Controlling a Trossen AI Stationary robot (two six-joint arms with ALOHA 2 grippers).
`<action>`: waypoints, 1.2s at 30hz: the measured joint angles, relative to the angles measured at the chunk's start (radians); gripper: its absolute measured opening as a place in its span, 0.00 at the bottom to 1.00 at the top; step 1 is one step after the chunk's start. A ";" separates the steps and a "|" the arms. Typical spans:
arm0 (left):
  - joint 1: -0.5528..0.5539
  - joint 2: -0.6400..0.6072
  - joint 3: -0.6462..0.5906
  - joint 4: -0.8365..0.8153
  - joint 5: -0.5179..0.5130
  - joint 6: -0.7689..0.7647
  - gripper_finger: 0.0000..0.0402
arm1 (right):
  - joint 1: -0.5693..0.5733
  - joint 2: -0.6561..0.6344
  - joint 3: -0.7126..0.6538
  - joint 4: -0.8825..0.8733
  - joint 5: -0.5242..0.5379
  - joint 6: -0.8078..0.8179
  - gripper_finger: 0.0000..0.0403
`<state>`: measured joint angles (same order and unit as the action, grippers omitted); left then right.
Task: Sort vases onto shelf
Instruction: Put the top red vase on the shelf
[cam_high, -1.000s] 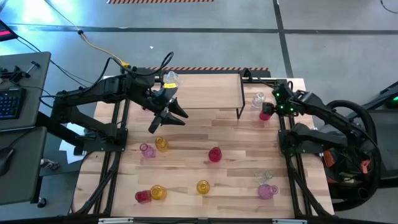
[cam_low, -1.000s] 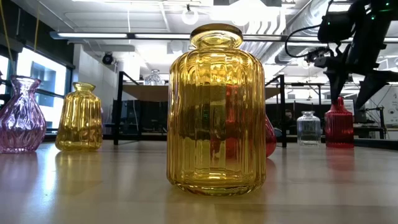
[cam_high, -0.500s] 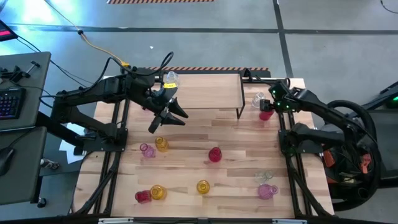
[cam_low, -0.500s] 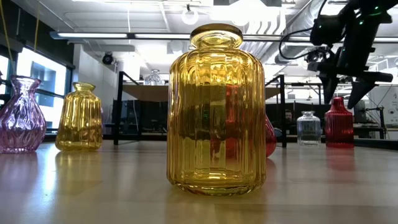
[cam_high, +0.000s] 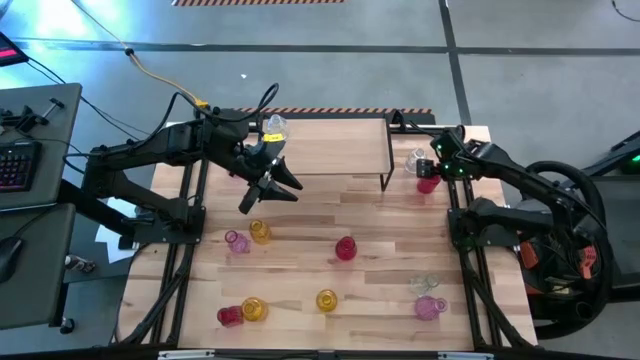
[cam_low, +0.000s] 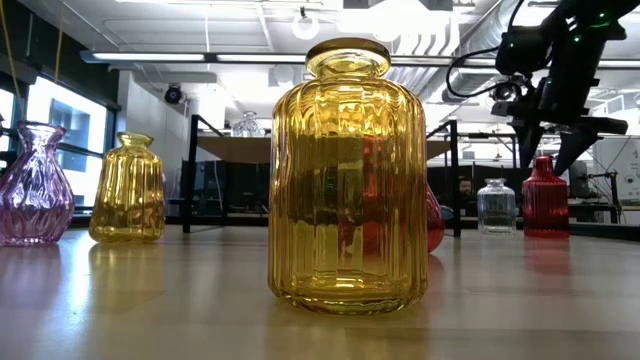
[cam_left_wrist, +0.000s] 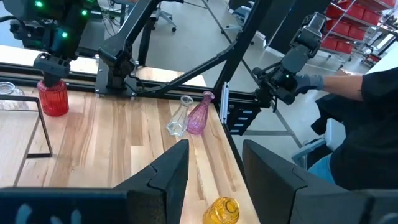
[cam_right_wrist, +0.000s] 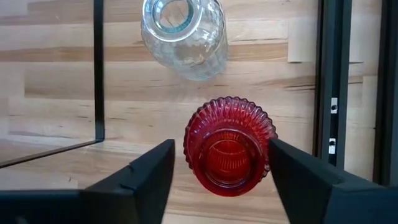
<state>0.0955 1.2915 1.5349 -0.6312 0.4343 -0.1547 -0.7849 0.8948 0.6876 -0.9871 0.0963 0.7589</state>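
The red ribbed vase stands upright on the surface near its far right corner, just off the right end of the shelf. From my right wrist camera I look straight down into its mouth, and it sits squarely between the two fingers of my right hand. There is a narrow gap on each side, so the jaws are spread around the vase and not yet pressing it. In the low view the right hand hangs directly above the vase, fingertips about level with its neck.

A clear vase stands just beside the red one, toward the far edge, also upright, next to the shelf's black leg. Another clear vase sits at the shelf's left end; I cannot tell whether it rests on the shelf top or beside it.

My left hand hovers over the surface in front of the shelf's left part, fingers parted and holding nothing.

The other vases are spread across the near half of the surface: a pink one and an amber one touching toward the left edge, a red one near the middle, a red and two amber ones along the near edge, and a clear and a pink one by the near right corner.

A person's gloved hand shows beyond the surface in my left wrist view.
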 joint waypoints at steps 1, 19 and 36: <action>0.000 0.000 0.000 0.000 0.000 0.000 0.35 | 0.000 0.000 0.000 0.000 0.000 0.000 0.53; 0.000 0.000 0.000 0.000 0.000 0.019 0.35 | 0.000 0.001 0.013 -0.023 -0.004 0.000 0.26; 0.000 0.000 0.000 0.000 0.000 0.028 0.35 | 0.004 0.000 0.295 -0.251 -0.027 -0.046 0.24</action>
<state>0.0953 1.2915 1.5349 -0.6315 0.4339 -0.1268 -0.7807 0.8951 0.9826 -1.2383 0.0692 0.7127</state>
